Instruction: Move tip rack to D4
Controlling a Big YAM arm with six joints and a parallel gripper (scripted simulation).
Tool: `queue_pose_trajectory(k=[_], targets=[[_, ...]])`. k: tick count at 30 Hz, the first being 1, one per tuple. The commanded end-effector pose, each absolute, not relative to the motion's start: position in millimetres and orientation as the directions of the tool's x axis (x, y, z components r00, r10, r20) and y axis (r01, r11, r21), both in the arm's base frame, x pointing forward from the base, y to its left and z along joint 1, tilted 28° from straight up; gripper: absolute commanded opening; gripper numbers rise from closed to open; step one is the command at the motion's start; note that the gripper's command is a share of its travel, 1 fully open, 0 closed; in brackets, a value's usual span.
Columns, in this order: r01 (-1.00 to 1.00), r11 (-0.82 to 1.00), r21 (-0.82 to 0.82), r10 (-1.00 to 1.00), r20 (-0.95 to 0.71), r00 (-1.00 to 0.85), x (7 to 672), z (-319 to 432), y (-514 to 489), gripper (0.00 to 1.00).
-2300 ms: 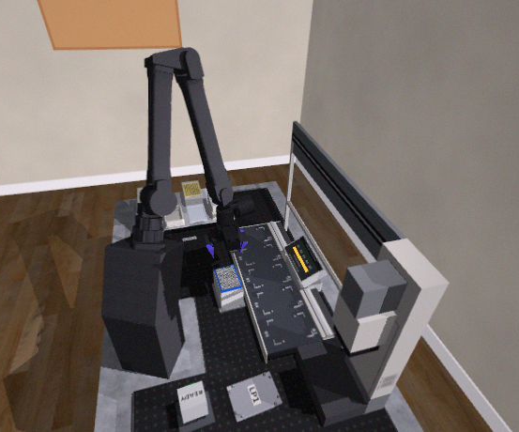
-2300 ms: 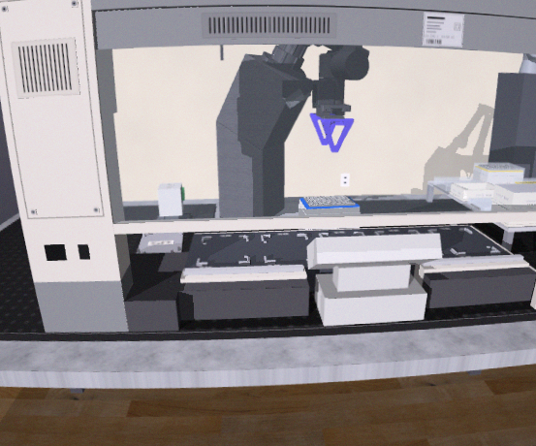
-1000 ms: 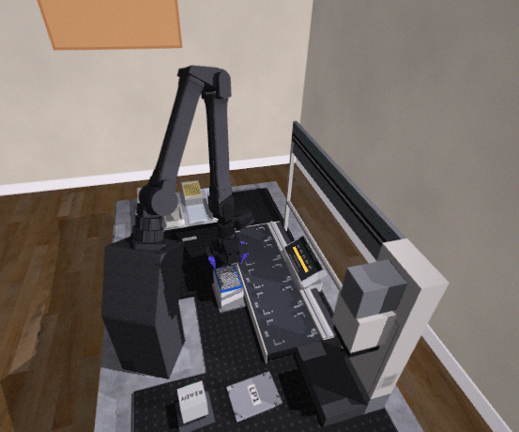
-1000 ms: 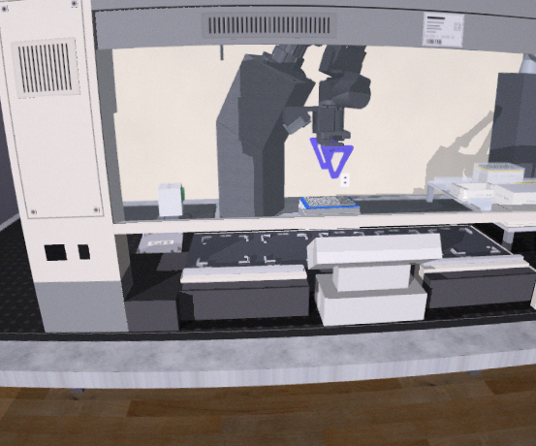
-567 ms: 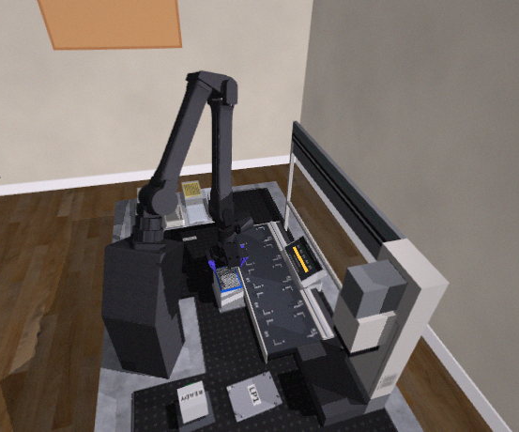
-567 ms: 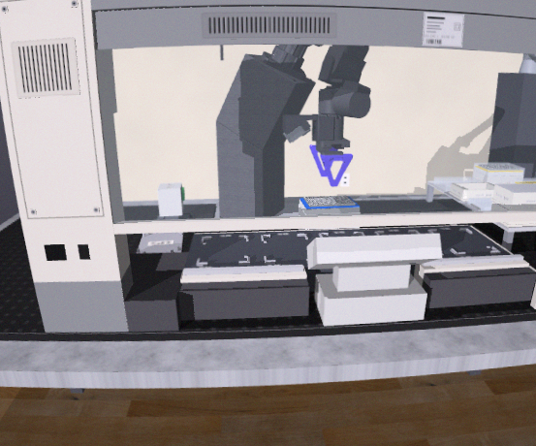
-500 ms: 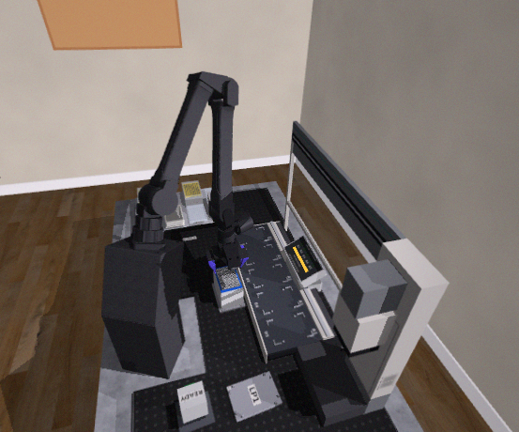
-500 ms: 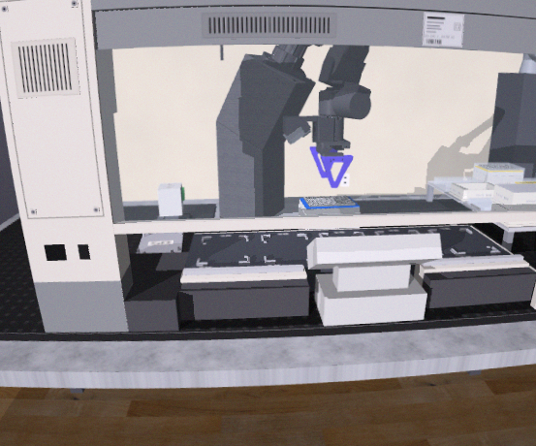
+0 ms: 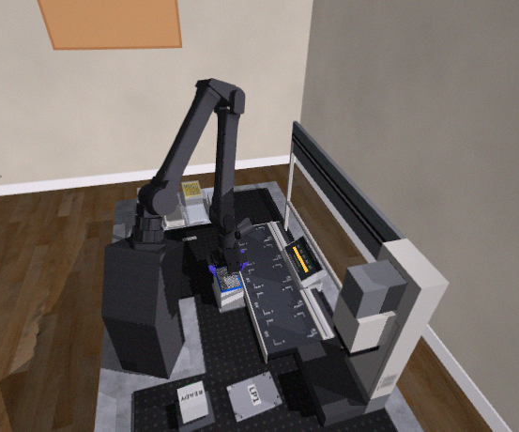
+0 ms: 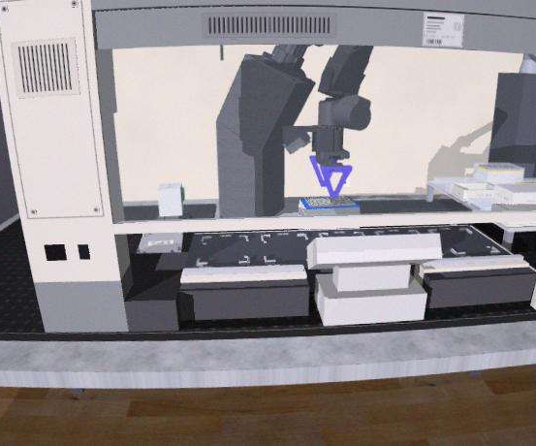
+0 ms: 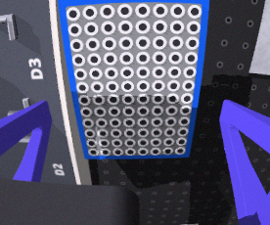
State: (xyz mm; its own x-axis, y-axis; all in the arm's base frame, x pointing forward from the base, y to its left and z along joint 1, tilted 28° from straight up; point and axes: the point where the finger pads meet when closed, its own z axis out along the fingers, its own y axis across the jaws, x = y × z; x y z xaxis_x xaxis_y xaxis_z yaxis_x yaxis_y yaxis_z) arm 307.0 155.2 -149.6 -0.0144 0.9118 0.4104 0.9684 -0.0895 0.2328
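Observation:
A tip rack (image 9: 228, 282) (image 10: 329, 203) (image 11: 135, 73) with a blue plate stands uncovered on a white block just beside the deck's left edge. Seen from the wrist, it is full of pale tip rings on a grey field. My gripper (image 9: 228, 269) (image 10: 333, 193) (image 11: 135, 110) is open and empty. It hangs a short way above the rack's far end, with a blue finger on either side and touching nothing. The deck (image 9: 277, 300) (image 10: 233, 244) (image 11: 24, 67) with its white corner brackets lies to the right of the rack; the labels D2 and D3 show in the wrist view.
The shelf behind the arm's base holds a yellow-topped rack (image 9: 191, 189) (image 10: 498, 171) and other pale boxes (image 10: 519, 193). The READY button (image 9: 192, 399) (image 10: 171, 199) and a plate marked LP1 (image 9: 254, 395) sit at the table's near end. The instrument's frame and head (image 9: 371, 305) stand right of the deck.

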Motion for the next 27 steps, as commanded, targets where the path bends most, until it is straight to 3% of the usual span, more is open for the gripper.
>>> queue_pose_trajectory(k=[1,27], targets=[[0.967,-0.088,0.238,0.911,0.412,-0.018,308,-155,161,1.00],[0.968,-0.088,0.237,0.911,0.412,-0.017,317,-190,177,1.00]])
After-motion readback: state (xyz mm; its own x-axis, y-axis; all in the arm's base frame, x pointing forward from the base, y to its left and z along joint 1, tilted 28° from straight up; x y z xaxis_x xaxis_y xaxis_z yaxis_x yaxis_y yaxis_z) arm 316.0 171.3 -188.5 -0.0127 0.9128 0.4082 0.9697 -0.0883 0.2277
